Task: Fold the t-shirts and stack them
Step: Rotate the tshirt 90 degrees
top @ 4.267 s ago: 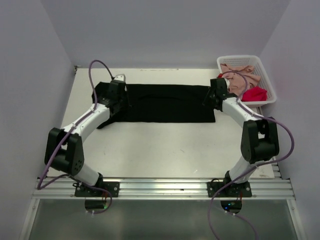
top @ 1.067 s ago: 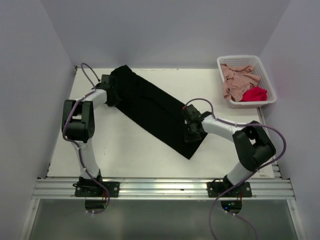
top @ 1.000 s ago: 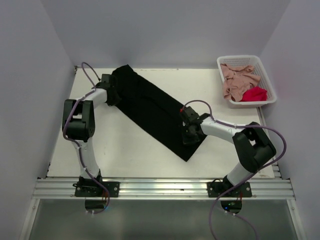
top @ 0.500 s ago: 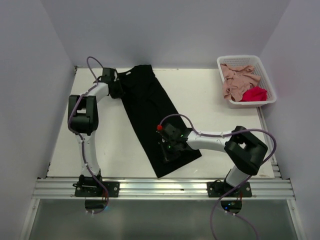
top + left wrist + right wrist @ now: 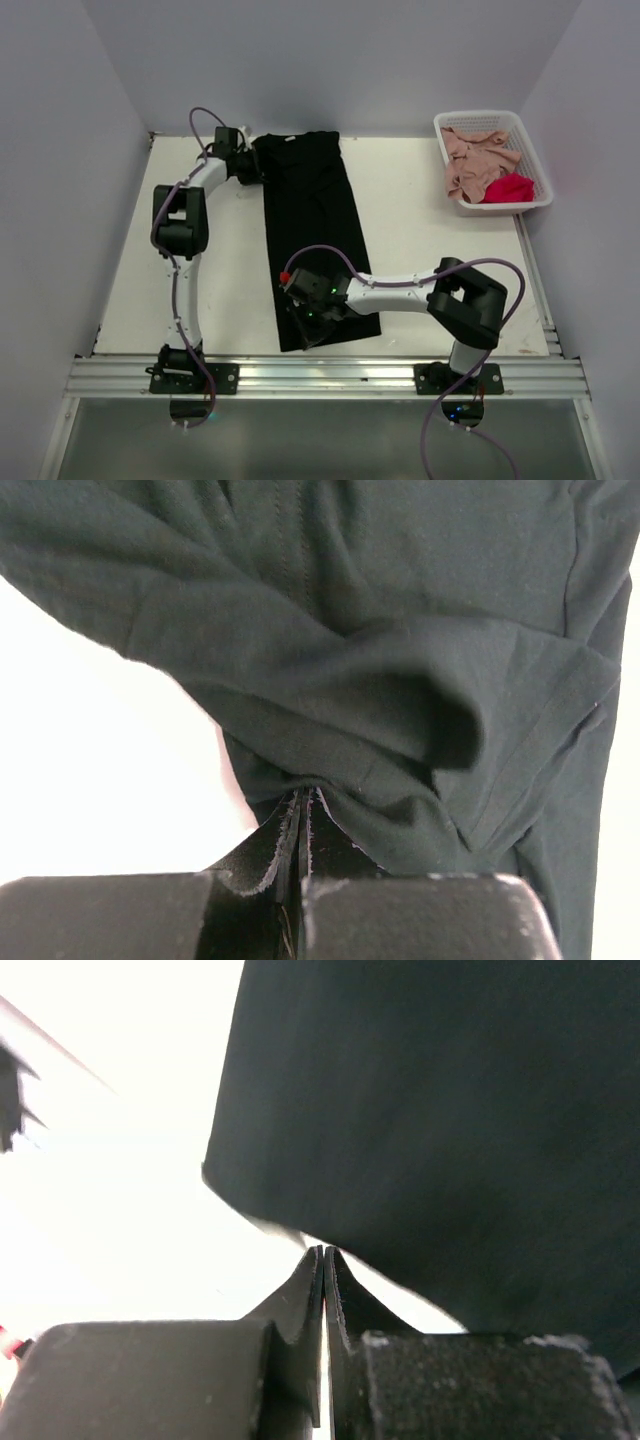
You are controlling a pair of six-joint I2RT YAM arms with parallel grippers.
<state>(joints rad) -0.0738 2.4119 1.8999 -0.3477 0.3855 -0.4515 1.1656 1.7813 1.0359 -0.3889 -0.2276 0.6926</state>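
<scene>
Two-tool grip on shirt (image 5: 312, 230): far end clamped in left tool (image 5: 303, 805), near hem in right tool (image 5: 322, 1260), to straighten for folding.

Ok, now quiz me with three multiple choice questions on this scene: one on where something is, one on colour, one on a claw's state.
1. Where does the basket sit?
A) near left corner
B) far right corner
C) mid-table

2. What colours are the clothes in it?
A) pink and red
B) blue and green
C) white and yellow

3. What is the left claw doing?
A) wide open in the air
B) shut on the black shirt
C) shut on the basket rim

Answers:
1 B: the top view shows it at the far right corner of the table.
2 A: a pink shirt and a red shirt lie inside.
3 B: its wrist view shows the jaws closed with black cloth pinched between them.
</scene>
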